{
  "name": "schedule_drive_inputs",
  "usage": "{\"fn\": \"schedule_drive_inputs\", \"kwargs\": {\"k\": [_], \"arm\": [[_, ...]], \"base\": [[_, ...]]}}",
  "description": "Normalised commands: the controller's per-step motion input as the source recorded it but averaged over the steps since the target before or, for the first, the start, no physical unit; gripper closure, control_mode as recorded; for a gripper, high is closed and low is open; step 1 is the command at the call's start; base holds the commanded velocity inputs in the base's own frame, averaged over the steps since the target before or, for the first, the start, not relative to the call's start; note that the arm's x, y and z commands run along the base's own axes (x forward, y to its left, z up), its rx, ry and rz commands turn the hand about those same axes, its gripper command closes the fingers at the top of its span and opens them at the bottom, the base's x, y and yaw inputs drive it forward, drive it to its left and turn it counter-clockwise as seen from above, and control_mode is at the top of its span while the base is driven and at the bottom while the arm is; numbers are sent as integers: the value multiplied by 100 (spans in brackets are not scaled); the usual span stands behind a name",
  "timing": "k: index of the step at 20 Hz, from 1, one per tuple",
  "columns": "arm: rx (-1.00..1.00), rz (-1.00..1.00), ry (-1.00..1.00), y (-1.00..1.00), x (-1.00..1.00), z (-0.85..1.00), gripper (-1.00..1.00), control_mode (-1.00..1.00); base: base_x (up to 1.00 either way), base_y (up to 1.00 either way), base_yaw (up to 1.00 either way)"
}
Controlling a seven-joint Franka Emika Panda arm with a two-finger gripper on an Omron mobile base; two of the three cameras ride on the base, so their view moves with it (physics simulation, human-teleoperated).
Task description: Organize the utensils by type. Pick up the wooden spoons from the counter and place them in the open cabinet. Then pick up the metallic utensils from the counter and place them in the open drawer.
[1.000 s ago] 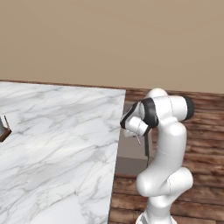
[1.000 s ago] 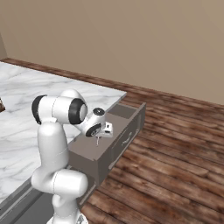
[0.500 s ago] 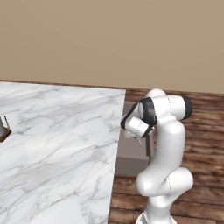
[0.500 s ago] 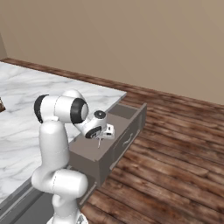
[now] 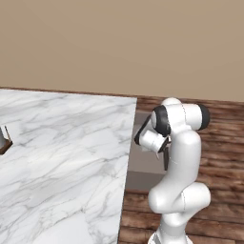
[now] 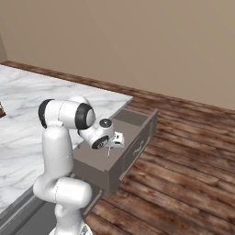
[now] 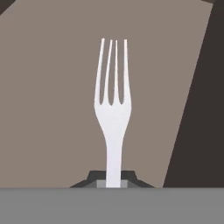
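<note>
Looking from the left base view first, my arm stands at the lower right of the frame, and my gripper (image 5: 164, 145) is tucked low beside the right edge of the counter (image 5: 62, 157), whose white marble spreads across the left half. Behind my wrist, a strip of the open drawer (image 5: 143, 164) shows as a grey-brown patch between the counter edge and my arm. At the far left edge a small dark object (image 5: 4, 139) sits on the marble; I cannot tell what it is.

In the right base view my arm rises at the lower left, and my gripper (image 6: 110, 148) hangs over the open drawer (image 6: 133, 120), which juts out from under the counter (image 6: 27, 103) toward the centre of the frame. A thin sliver of metal points down from my jaws above the drawer's inside. Wooden floor (image 6: 183, 156) fills the right side.

In the hand view my jaws are clenched on the handle of a silvery fork (image 7: 112, 98), one of the metallic utensils. Its tines point to the top of the frame, against the drawer's flat grey-brown bottom (image 7: 52, 100).
</note>
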Motion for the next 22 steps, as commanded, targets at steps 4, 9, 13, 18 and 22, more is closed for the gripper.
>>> {"fn": "schedule_drive_inputs", "kwargs": {"k": [4, 9, 13, 18, 22], "arm": [[-3, -7, 0, -36, -1, -18, 100, -100], [0, -7, 0, -35, 0, -6, 100, -100], [0, -5, 0, -31, 0, 0, 100, -100], [0, -4, 2, -19, 0, -3, 100, -100], [0, 0, 1, 10, 3, -15, 100, -100]], "base": [[0, 0, 0], [0, 0, 0], [0, 0, 0], [0, 0, 0], [0, 0, 0]]}}
